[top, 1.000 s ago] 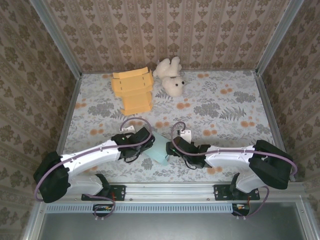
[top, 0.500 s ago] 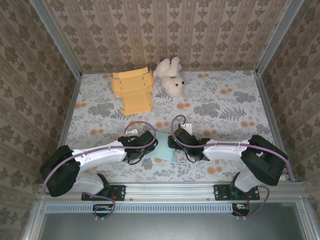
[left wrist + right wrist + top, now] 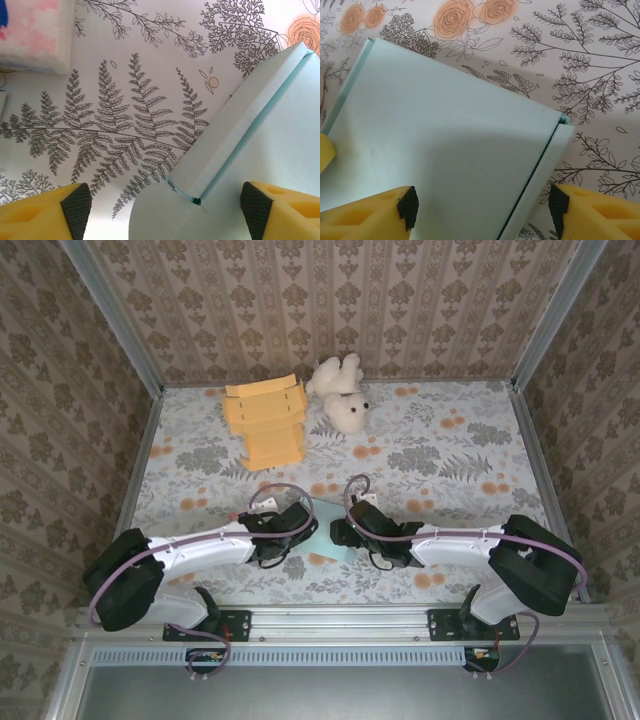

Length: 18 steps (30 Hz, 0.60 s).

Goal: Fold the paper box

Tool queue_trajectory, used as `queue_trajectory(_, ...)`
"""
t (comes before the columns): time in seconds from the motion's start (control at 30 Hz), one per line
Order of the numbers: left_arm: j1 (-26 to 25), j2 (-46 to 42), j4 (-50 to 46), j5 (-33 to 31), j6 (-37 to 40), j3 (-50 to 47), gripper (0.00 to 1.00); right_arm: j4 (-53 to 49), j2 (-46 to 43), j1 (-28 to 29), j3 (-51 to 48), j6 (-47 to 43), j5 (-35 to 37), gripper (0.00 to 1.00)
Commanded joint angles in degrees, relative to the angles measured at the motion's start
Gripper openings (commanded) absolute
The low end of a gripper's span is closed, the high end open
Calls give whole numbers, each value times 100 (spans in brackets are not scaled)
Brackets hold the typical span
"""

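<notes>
the mint paper box [image 3: 322, 530] lies flat on the counter [image 3: 450, 460], near the front edge, right between your two arms. left pincer [image 3: 165, 212] is spread wide, released, hanging over the corner where a narrow side flap [image 3: 235, 125] meets the main panel. right pincer [image 3: 482, 210] is spread too, straddling the broad panel, gripping nothing. thin card by the look: light, pre-creased, likely to slide on that smooth surface and buckle if pinched mid-panel. so pin the panel with one, take the flap by its free edge, close to the crease
</notes>
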Motion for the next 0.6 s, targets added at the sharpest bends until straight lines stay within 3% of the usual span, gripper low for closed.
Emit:
queue_trajectory(0.0, -53, -249, -652, -228, -72, -11, 84, 71, 102, 11, -90, 85, 74, 69)
queue_trajectory(0.27, 164, -650, -218, 21, -12, -226, 100, 122, 175, 4, -154, 50, 109, 67)
queue_trajectory(0.57, 424, -311, 389, 432, 10, -109, 100, 198, 99, -4, -233, -54, 74, 66)
